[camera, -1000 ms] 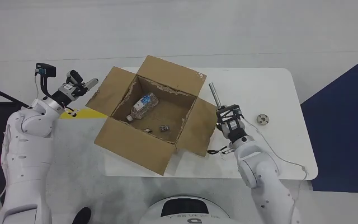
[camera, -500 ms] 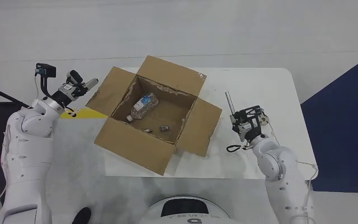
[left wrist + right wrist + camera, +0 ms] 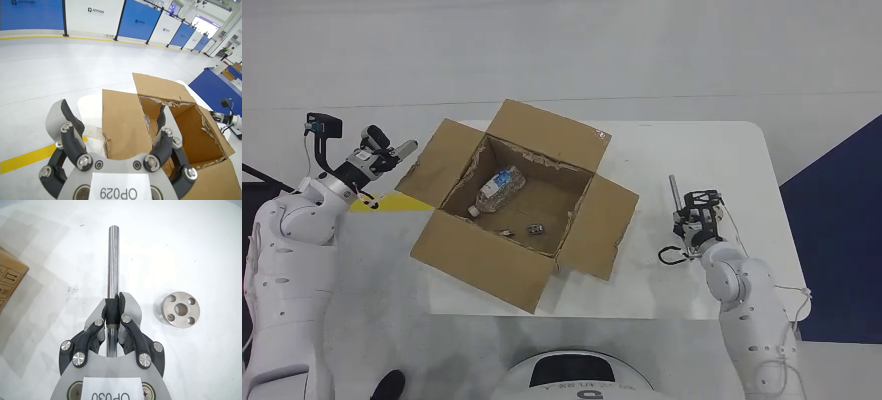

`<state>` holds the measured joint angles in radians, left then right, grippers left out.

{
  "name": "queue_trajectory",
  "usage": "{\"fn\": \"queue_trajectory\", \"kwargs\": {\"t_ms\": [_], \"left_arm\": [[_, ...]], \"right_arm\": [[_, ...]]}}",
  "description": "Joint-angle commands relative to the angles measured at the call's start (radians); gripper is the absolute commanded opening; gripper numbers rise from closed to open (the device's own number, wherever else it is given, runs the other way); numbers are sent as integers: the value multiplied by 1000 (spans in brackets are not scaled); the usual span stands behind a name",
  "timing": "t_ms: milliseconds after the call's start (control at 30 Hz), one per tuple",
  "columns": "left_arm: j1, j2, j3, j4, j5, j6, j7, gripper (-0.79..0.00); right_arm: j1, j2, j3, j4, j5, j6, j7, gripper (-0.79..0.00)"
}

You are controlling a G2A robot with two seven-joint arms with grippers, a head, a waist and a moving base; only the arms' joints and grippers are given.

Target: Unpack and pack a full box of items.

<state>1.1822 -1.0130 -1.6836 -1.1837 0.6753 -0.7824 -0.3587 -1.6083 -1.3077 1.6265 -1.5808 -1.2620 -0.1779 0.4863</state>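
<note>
Our right tool (image 3: 113, 303) is clamped on the rod (image 3: 114, 256) over the counter (image 3: 170, 247), near the flange (image 3: 180, 309) and outside the box (image 3: 517, 200), our left tool (image 3: 114, 108) gaping, so we fear the released rod rolling away or striking the flange.

box (image 3: 477, 262) on table (image 3: 722, 150) — bottle (image 3: 498, 188) inside, rod (image 3: 113, 262) and flange (image 3: 178, 311) to its right.

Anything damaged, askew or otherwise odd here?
The brown cardboard box has ragged, torn edges where its open flaps fold, and it sits skewed on the white table. The clear plastic bottle lies on its side inside. The shiny steel rod in the right pincer looks straight and intact.
</note>
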Motion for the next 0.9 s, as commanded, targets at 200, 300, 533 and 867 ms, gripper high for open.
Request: {"fn": "queue_trajectory", "kwargs": {"t_ms": [200,300,533,867], "left_arm": [[0,0,0,0,0,0,0,0],[0,0,0,0,0,0,0,0],[0,0,0,0,0,0,0,0],[0,0,0,0,0,0,0,0]], "right_arm": [[0,5,11,23,3,21,2,-785],[-4,7,14,23,3,24,-1,-785],[-2,8,2,21,-3,64,17,-770],[-9,10,-17,2,-27,107,61,-653]]}}
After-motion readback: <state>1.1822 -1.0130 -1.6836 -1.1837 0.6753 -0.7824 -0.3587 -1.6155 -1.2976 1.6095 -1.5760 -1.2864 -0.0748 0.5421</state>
